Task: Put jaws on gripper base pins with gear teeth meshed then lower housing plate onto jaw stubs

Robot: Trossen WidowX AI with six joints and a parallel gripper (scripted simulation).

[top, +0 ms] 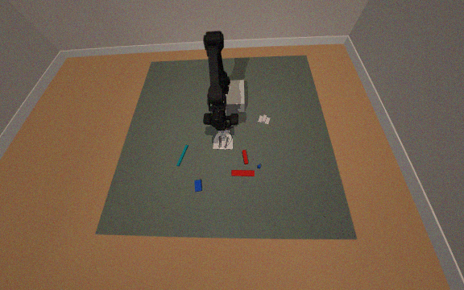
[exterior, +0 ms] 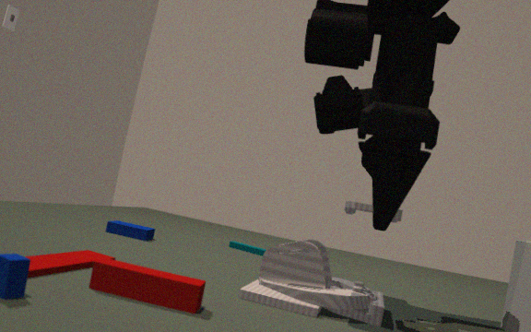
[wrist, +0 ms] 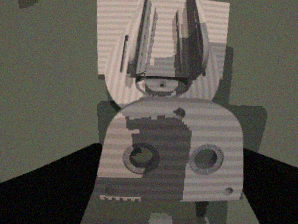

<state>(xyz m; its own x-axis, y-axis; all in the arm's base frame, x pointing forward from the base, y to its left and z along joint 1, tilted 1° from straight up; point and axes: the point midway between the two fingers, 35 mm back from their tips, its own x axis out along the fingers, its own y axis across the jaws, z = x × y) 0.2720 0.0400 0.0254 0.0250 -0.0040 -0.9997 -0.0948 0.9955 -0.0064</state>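
Observation:
My gripper (exterior: 381, 226) (wrist: 167, 152) is shut on the pale housing plate (exterior: 359, 207) (wrist: 215, 127), one black finger at each side edge. The plate hangs roughly level in the air, its two ringed holes facing the wrist camera. The pale gripper base (top: 217, 147) (exterior: 277, 299) (wrist: 111, 45) lies on the mat below and stands partly clear of the plate in the wrist view. Two upright jaws stand on the base side by side, a left jaw (wrist: 145, 40) and a right jaw (wrist: 195, 50). The plate hides the base's near part, and the gear mesh cannot be made out.
On the green mat (top: 155, 209) lie two red bars (top: 242, 173) (top: 245, 157), a blue block (top: 198, 185), a small blue block (top: 258, 166) and a teal stick (top: 182, 155). A white box (top: 237, 93) and a small pale piece (top: 263, 119) lie farther back.

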